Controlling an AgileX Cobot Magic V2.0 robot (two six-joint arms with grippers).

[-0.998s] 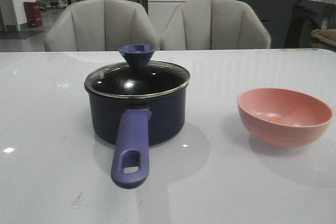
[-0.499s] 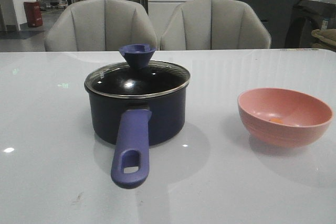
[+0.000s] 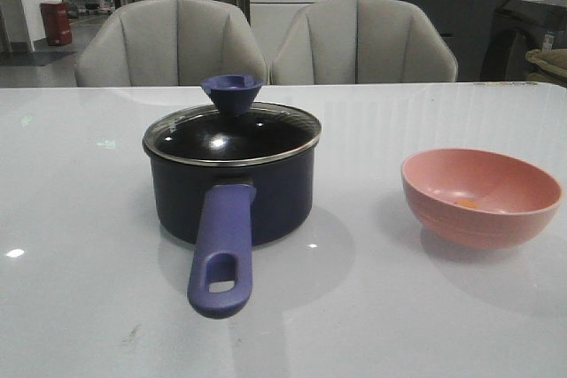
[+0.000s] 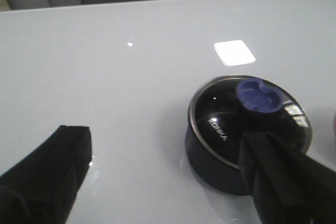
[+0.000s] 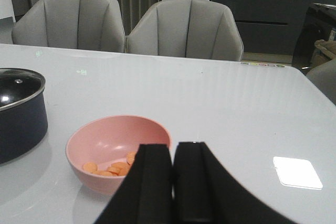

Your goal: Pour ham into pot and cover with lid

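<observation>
A white glossy table (image 3: 425,325) fills the front view, its near part bare in front of the cookware. Nearest the camera is the long purple-blue handle (image 3: 221,250) of the pot (image 3: 232,192), ending in an oval hole and pointing toward the near edge. The pot, dark navy and round, stands upright left of centre. The lid (image 3: 232,135), clear glass with a steel rim, sits flat on the pot's rim, its blue funnel-shaped knob (image 3: 231,92) upright in the middle. To the right of the pot, well apart from it with bare table between, stands a pink bowl (image 3: 480,196). The ham (image 5: 111,168) lies inside this bowl as thin pale-orange slices gathered on its floor; the front view shows only a small orange spot. No arm shows in the front view. In the left wrist view, the left gripper (image 4: 168,182) hangs above the table with its two dark fingers spread wide and nothing between them; one finger overlaps the pot's edge in the picture. In the right wrist view, the right gripper (image 5: 173,182) has its fingers pressed together, empty, just on the near side of the bowl. Beyond the table's far edge stand two grey chairs (image 3: 266,42) side by side.
</observation>
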